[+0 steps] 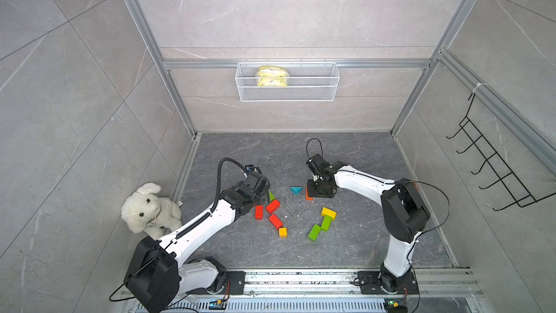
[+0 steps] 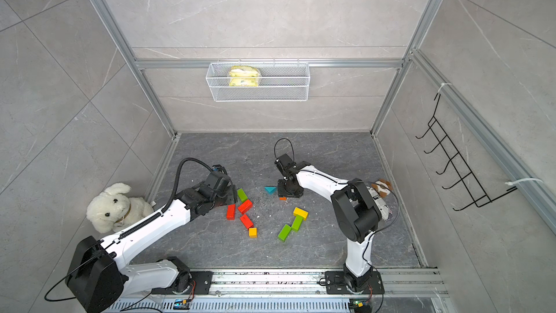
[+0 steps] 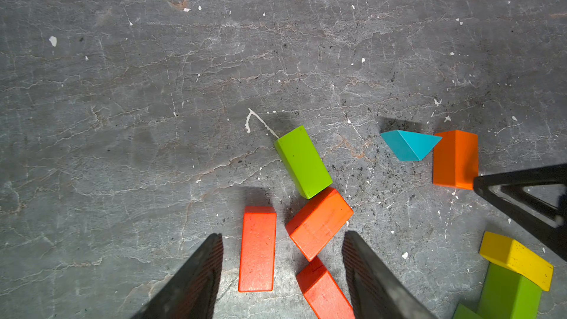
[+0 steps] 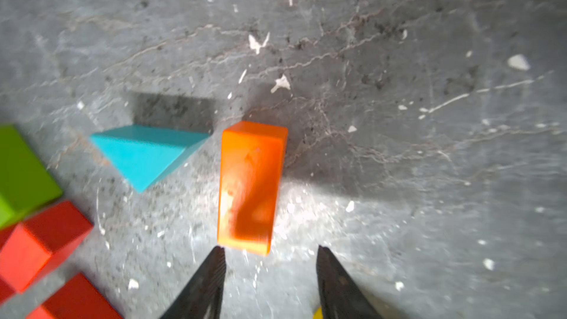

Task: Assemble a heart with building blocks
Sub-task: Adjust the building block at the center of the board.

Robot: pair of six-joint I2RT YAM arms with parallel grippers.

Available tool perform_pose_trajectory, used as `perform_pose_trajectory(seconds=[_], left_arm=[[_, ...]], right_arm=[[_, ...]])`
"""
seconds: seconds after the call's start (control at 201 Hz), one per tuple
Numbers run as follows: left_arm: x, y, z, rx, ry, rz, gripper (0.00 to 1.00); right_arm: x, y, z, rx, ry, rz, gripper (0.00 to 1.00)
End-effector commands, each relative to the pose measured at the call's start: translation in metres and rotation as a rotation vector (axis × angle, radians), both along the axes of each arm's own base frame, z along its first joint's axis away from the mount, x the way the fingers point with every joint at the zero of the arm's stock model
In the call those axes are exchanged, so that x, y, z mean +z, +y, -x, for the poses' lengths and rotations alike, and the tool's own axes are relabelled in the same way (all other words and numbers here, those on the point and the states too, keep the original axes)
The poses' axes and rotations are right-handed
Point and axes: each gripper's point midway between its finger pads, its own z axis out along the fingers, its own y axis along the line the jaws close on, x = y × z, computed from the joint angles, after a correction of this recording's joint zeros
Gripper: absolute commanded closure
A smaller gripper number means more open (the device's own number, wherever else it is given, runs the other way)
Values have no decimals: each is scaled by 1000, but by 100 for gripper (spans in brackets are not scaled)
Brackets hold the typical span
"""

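Rail (image 1: 301, 278) up front; left hand (image 3: 282, 234) hangs spread, empty, over 3 red blocks (image 3: 257, 247); right hand (image 4: 270, 247) parted, empty, tips just short of the orange block (image 4: 250, 185) beside the teal triangle (image 4: 144, 154) on the counter (image 1: 361, 161).

No word, number or brand can be read anywhere in these views. The crumpled yellow packet (image 1: 271, 76) in the white wire-mesh basket (image 1: 316, 93) on the back wall carries dark print, too small and blurred to make out. In a top view the small brown-and-white soft toy (image 2: 382, 188) wears cloth with newsprint-like marks, equally illegible
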Motion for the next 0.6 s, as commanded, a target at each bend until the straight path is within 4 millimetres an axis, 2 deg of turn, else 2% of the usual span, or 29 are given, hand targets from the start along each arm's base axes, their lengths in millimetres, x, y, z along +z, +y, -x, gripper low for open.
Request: perform_pose_trajectory(seconds=[0.0,0.06,0.174,0.319,0.498,0.593], left_arm=[[8,-2,-5,-13,-17,-15,34],[8,-2,-6,-11,-16,-13,35],[8,-3,-7,-3,-19,-6,35],[9,-2,-6,0,-17,-7,35],[9,-1,-6,-6,-14,-23,35],[8,0,-6,-4,-13,-25,35]], right_arm=[[8,1,7,169,-28,-5,52],[3,0,9,222,-19,15,54],[-5,-16,2,214,-27,111,64],[-8,-32,-8,147,-37,127,66],[-24,-37,-11,144,3,153,66],[-32,-33,-11,155,25,145,68]])
